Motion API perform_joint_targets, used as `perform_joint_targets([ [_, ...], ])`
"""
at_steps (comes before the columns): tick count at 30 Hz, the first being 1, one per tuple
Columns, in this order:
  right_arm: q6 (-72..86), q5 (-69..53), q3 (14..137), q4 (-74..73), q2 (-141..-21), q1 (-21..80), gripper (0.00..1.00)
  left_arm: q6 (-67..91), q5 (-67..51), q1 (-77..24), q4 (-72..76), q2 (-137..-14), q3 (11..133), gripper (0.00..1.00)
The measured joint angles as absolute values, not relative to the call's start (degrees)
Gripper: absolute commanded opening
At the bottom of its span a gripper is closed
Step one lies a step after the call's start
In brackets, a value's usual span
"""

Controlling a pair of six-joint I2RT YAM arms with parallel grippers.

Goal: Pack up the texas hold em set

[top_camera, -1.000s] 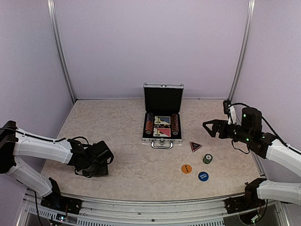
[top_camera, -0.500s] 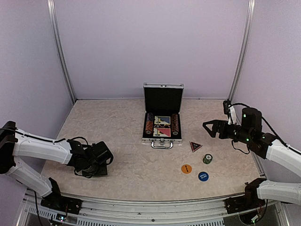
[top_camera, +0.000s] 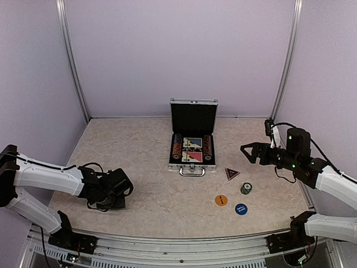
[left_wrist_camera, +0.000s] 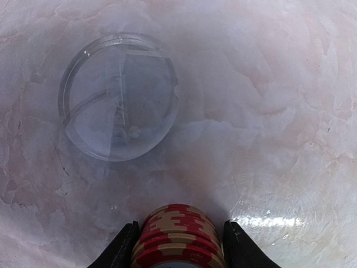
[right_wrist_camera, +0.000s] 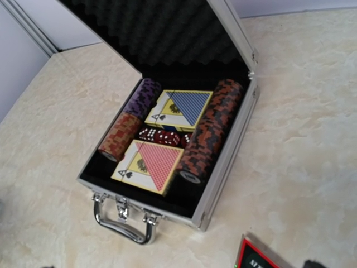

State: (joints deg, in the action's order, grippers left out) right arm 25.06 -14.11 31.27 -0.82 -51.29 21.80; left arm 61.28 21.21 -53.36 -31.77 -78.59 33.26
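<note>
Case (top_camera: 193, 146), silver, sits open mid-table (top_camera: 150, 167) toward the back wall, lid upright behind, handle facing the near edge. Its chip rolls (right_wrist_camera: 209, 131) lie along both side walls, running front to back, with two decks (right_wrist_camera: 167, 134) and red dice (right_wrist_camera: 162, 135) between them. Off its near right corner, apart from it, lie the marker (top_camera: 232, 173), green chips (top_camera: 246, 188), orange disc (top_camera: 221, 200) and blue disc (top_camera: 241, 209). The right gripper (top_camera: 245, 149) hangs right of the case, spread wide, pointing at it. Far left, the left gripper (left_wrist_camera: 180, 225) is down at the table, fingers tight beside red chips (left_wrist_camera: 178, 245); whether they pinch, I cannot tell. A clear disc (left_wrist_camera: 119, 96) lies just beyond.
</note>
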Motion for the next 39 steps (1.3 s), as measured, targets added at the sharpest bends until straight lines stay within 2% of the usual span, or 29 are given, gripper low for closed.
perform_joint_targets([
  [11,25.1,-14.1,31.3,-0.8,-51.1,21.8,0.96,61.3,21.5,-53.4,-31.9,-78.2,32.9,0.43],
  [21,25.1,-14.1,31.3,-0.8,-51.1,21.8,0.96,61.3,21.5,-53.4,-32.0,-78.1,32.9,0.34],
  [28,25.1,-14.1,31.3,-0.8,-51.1,21.8,0.96,61.3,21.4,-53.4,-32.0,-78.0,32.9,0.22],
  [30,25.0,-14.1,31.3,-0.8,-51.1,21.8,0.96,61.3,21.4,-53.4,-32.0,-78.0,32.9,0.14],
  [32,25.1,-14.1,31.3,-0.8,-51.1,21.8,0.96,61.3,21.3,-53.4,-32.0,-78.0,32.9,0.02],
  [33,25.0,-14.1,31.3,-0.8,-51.1,21.8,0.96,61.3,21.3,-53.4,-32.0,-78.0,32.9,0.0],
  [39,25.0,-14.1,31.3,-0.8,-51.1,21.8,0.96,61.2,21.1,-53.4,-32.2,-78.0,33.1,0.0],
])
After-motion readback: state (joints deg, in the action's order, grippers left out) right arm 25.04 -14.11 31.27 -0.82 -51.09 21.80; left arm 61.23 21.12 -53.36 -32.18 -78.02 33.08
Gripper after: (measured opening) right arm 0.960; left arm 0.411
